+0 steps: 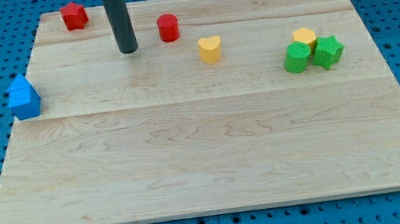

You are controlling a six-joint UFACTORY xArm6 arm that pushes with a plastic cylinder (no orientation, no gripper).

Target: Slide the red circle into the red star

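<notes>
The red circle (167, 27) is a short red cylinder near the view's top, a little left of centre. The red star (74, 16) lies at the top left corner of the wooden board (205, 157). My tip (129, 50) is the lower end of the dark rod; it rests on the board between the two, left of and slightly below the red circle, with a small gap to it. The red star is further left and above my tip.
A yellow heart (210, 49) lies right of and below the red circle. A blue block (24, 97) sits at the left edge. At the right, a yellow block (303, 37), a green circle (297, 58) and a green star (327, 51) cluster together.
</notes>
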